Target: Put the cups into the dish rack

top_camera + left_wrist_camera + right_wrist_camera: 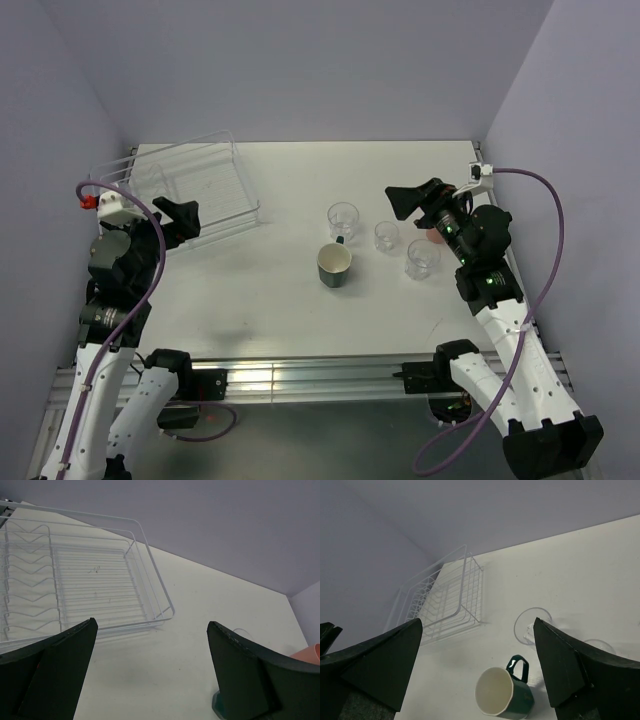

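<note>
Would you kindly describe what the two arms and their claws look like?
Both arms have white lower links and black upper joints. Each claw, the left claw and the right claw, has two broad, dark wedge-shaped fingers. A purple cable loops along each arm; the left wrist carries a white block with a red tip.

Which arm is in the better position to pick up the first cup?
Probably the right. The right gripper hangs open close to the green mug and clear tumblers. The left gripper, also open, is by the dish rack, far from them.
</note>
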You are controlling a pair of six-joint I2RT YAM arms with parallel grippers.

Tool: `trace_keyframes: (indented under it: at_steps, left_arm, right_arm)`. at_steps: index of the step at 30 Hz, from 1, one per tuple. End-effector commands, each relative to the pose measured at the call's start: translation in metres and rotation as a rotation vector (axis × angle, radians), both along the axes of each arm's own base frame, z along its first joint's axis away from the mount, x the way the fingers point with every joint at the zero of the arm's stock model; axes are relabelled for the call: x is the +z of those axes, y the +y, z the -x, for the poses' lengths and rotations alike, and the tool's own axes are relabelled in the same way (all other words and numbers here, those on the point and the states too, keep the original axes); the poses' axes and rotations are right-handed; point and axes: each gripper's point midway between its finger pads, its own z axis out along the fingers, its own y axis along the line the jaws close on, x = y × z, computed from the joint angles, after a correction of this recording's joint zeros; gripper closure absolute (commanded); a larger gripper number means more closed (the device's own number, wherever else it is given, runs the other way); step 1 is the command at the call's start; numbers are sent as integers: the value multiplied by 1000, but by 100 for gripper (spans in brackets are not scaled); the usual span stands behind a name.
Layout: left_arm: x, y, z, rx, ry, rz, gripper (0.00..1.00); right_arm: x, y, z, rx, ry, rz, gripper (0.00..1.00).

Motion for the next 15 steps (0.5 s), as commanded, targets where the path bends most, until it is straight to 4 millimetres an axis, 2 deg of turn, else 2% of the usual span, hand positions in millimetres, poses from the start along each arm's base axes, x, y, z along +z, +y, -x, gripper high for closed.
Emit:
trace_keyframes:
  at_steps: [1,6,15]
  left_arm:
    - [17,1,1,2,-58,21,1]
    - [17,1,1,7,-56,23,1]
    - [15,1,-1,7,-50,22,1]
  right_arm:
    - [23,-6,3,-25,-66,11,0]
    - [27,-10,0,-53,-60,19,0]
    - [16,-12,-6,-63,-8,43,0]
